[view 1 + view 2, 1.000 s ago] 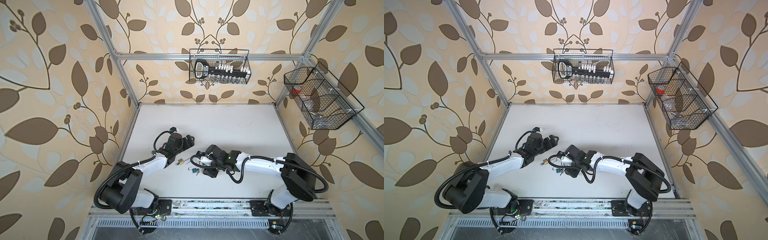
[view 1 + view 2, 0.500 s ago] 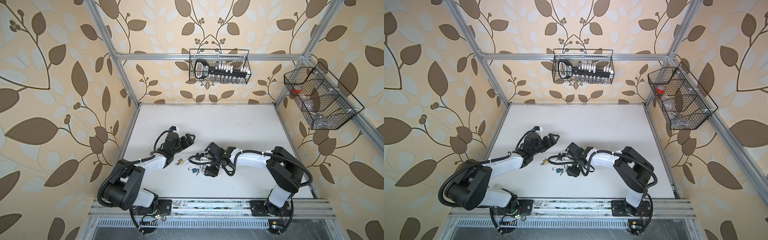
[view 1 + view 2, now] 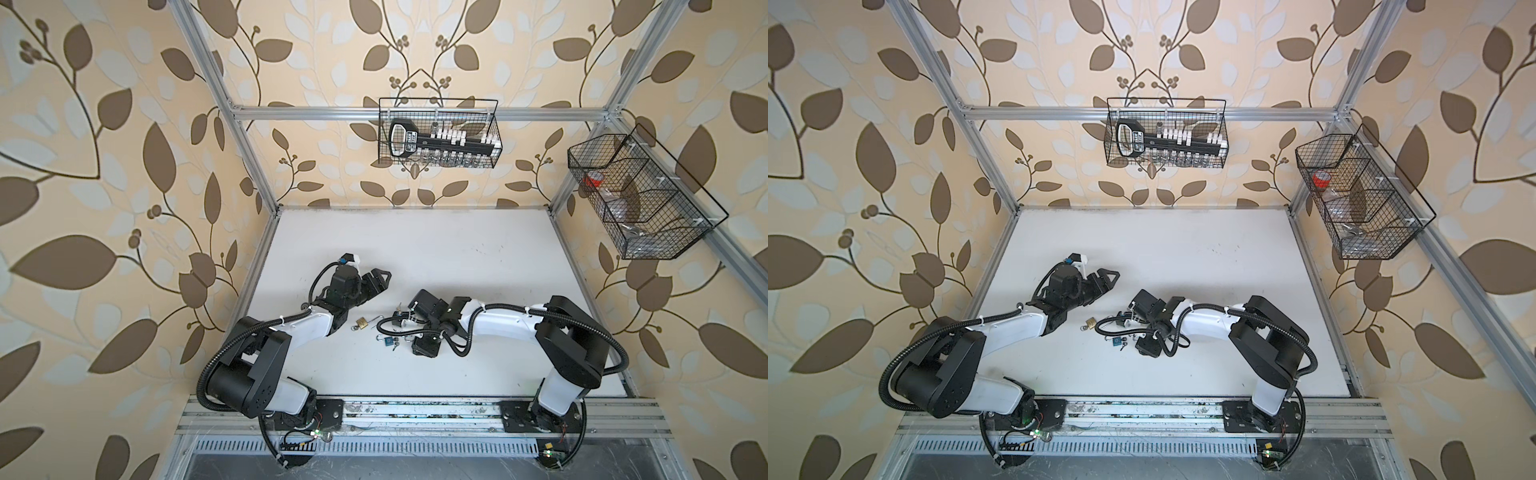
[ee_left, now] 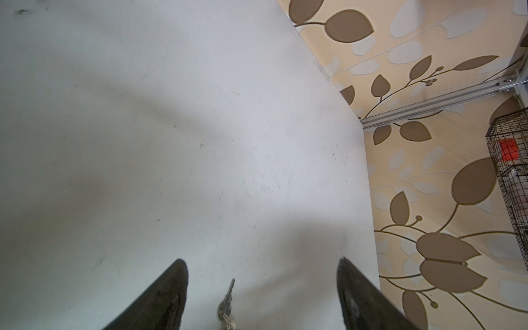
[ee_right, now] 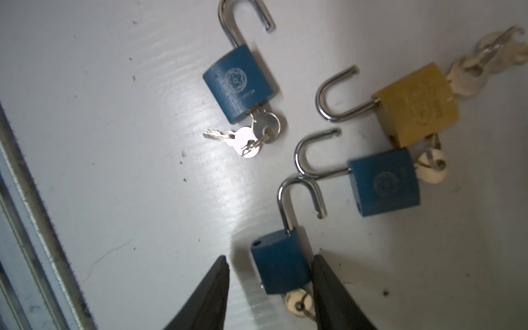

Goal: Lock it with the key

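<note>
The right gripper (image 5: 270,258) straddles the blue open-shackled metal padlock (image 5: 281,265) on the table (image 5: 114,143), jaws half open, apparently gripping nothing; centring before closing would help. The left gripper (image 4: 261,263) gapes empty above a silver key (image 4: 228,297).

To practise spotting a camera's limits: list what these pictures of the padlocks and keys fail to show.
Right wrist view: the nearest blue padlock has its key partly hidden by a right gripper finger.
Left wrist view: the silver key has its ring cut off by the frame edge.
Top views: the brass padlock is too small to show markings.
</note>
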Robot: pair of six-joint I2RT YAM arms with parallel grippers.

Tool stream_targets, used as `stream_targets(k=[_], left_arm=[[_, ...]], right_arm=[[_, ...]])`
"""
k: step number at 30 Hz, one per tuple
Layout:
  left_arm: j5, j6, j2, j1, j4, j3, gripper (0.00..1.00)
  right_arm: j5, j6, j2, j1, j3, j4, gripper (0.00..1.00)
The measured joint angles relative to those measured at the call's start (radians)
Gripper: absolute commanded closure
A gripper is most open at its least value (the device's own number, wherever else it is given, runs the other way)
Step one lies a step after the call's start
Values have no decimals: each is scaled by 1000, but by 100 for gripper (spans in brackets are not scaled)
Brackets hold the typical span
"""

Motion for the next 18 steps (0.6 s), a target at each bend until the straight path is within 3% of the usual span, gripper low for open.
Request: stream_targets(k=[9,18], left_arm=[[2,0,9,0,-15,0,20],[2,4,8,0,-32,3,19]], right_arm=[[31,12,0,7,-6,18,63],[58,34,-17,14,-12,30,90]])
